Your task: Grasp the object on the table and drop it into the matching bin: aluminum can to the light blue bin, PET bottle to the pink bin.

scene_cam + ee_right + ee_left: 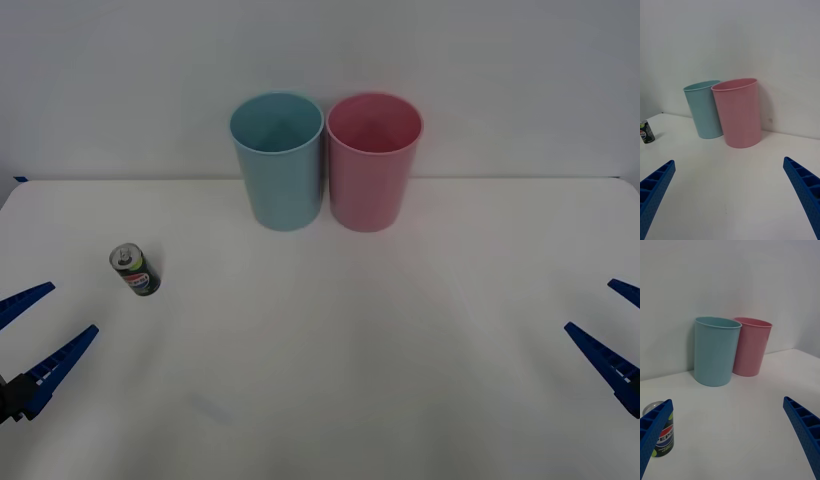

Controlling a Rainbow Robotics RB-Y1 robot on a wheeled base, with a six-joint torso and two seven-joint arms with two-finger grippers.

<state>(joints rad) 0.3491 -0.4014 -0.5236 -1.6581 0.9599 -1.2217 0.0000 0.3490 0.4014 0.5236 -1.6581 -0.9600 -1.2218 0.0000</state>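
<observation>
Can point(135, 271) label is partly blocked by a blue finger point(653, 433) in the left wrist view. It's stood upright on the surface point(350, 380). Left pincer point(35, 330) and right pincer point(612, 330) are both spread wide.

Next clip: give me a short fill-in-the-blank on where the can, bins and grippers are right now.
1. The aluminum can stands upright nearest the ____ gripper.
2. Both the left and the right gripper have fingers that are ____.
3. The light blue bin stands on the robot's ____ of the pink bin.

Missing words: left; open; left
</observation>
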